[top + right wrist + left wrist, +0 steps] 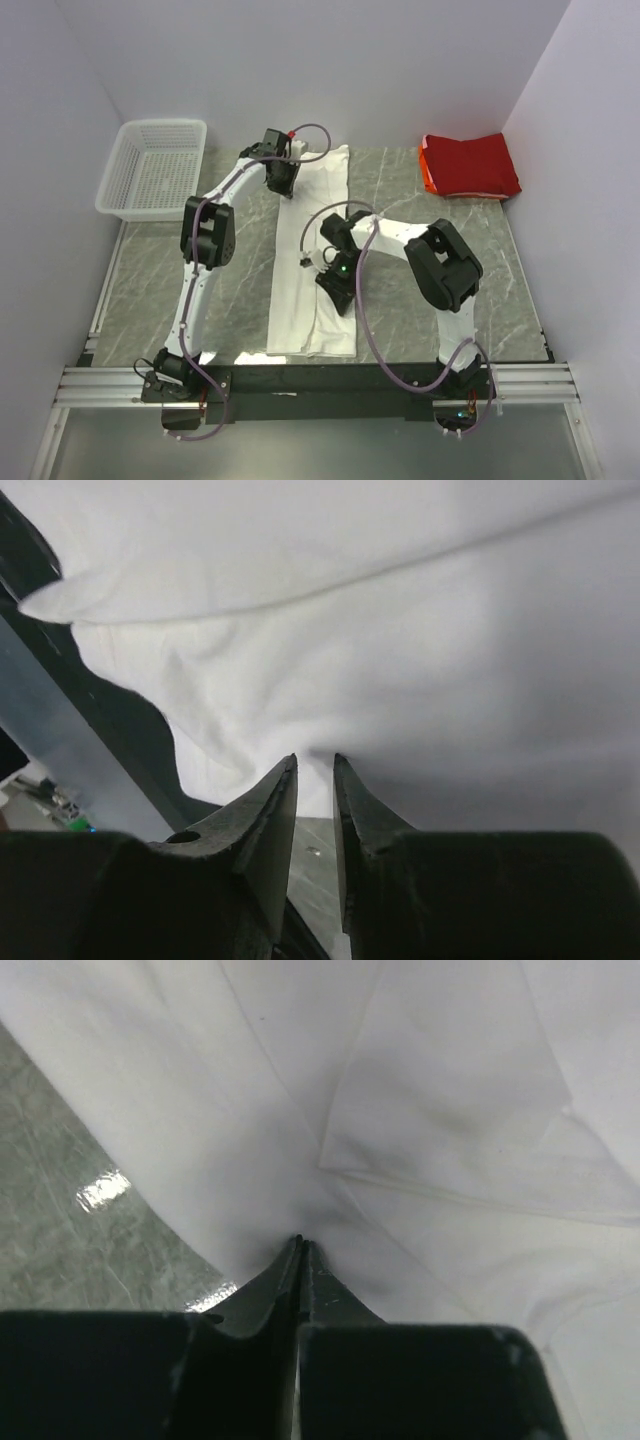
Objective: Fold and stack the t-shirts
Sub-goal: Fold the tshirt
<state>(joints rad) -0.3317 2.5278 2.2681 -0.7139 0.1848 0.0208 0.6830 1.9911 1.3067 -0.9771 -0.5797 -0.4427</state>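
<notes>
Marble table (400,190), white walls (350,60), white t-shirt (295,290)

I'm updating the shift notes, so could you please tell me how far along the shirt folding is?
Done: the red shirt lies folded at the far right corner. In hand: the white shirt is a long folded strip; jaws on the left arm are shut above its far end, those on the right arm stand slightly open over its near half. Left: fold it shorter, then stack both.

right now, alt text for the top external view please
A white t-shirt folded into a long strip lies along the table, left hand at its far end, right hand near its middle. Folded red t-shirt far right, white mesh basket far left.
</notes>
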